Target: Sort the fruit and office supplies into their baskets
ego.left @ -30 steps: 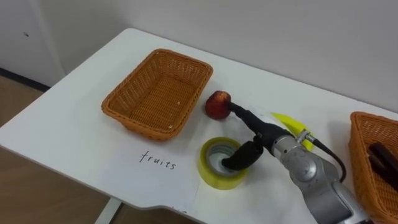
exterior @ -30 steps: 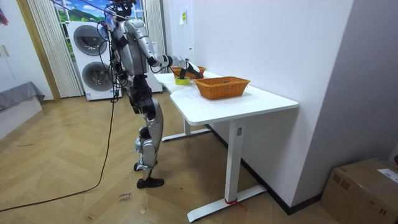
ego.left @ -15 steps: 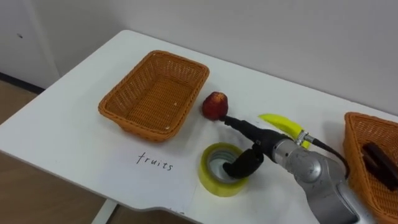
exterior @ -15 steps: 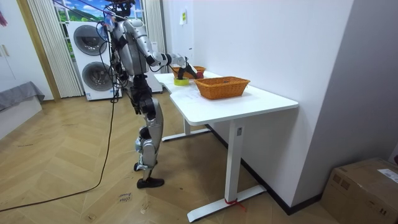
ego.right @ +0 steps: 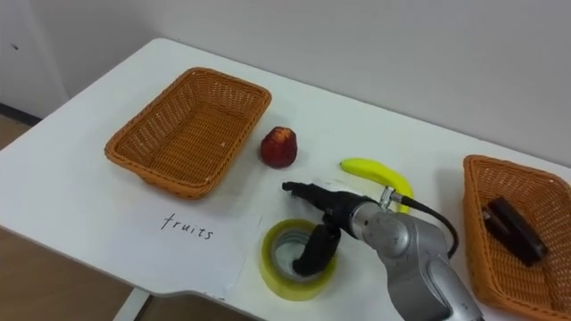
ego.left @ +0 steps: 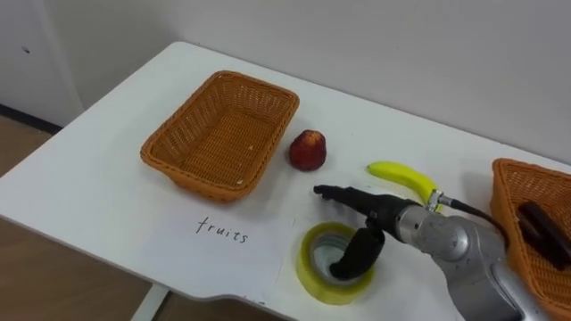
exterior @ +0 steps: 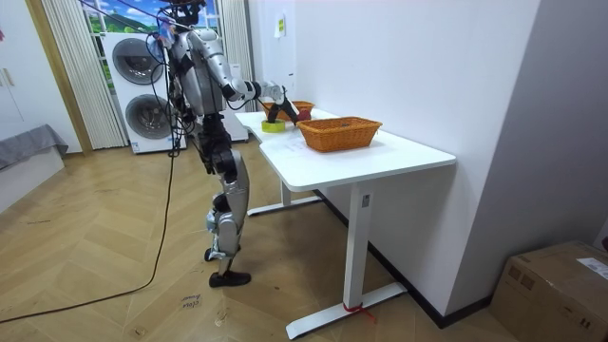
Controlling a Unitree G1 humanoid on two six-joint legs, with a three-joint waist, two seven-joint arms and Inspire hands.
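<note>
The tape roll, a wide yellow ring, lies flat near the lower middle of the frame, close to the front edge of the white surface. My right robot hand comes in from the lower right and is not yet grasping it. The thumb is hooked down inside the ring against its inner wall. The other fingers reach out straight beyond the roll's far rim, pointing toward the left of the frame. I can't tell whether those fingers touch the surface.

Just above the fingertips sits a red apple, clear of the hand. To its right a banana lies just behind the wrist. Next to the apple, toward the upper left, is a wicker basket. A handwritten label is on the surface below it, left of the tape roll. At the right edge of the frame there is a second basket with a dark oblong object lying in it, but I can't make out what it is.

In the room view the robot stands upright at the end of the surface on the room view's left, one arm stretched out over it. Two stacked washing machines stand behind it.
</note>
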